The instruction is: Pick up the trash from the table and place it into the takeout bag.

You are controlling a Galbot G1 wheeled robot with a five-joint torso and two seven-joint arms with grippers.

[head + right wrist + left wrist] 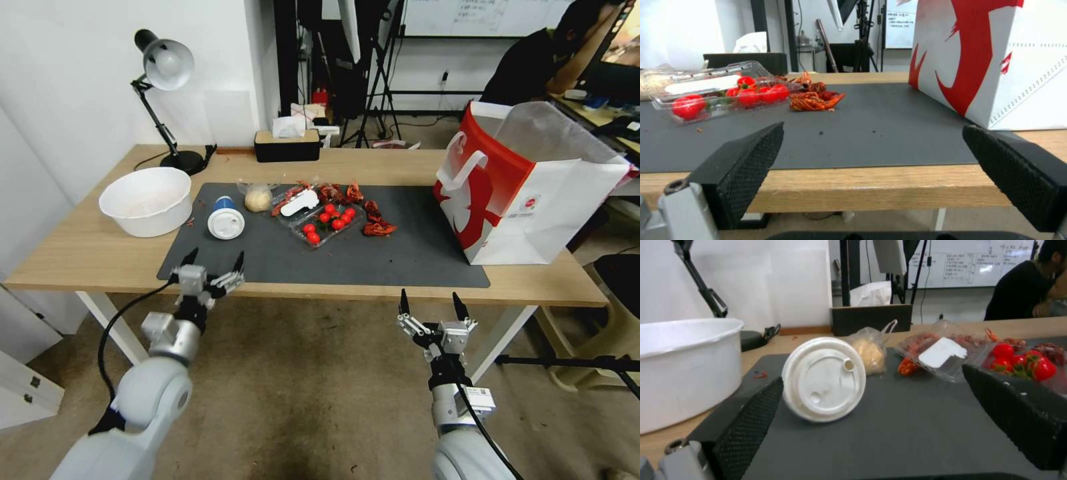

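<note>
Left hand spread at worktop edge, blue cup at 12 o'clock, tipped; likely rolled away if nudged. Right hand spread, idle.

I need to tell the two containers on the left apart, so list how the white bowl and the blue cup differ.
The bowl is wide, all white and stands upright and open on bare wood; the cup is much smaller, blue with a white lid, and lies tipped on its side on the grey mat. The bowl has no lid; the cup is closed. Both sit on the table, ahead of the open left claw.
</note>
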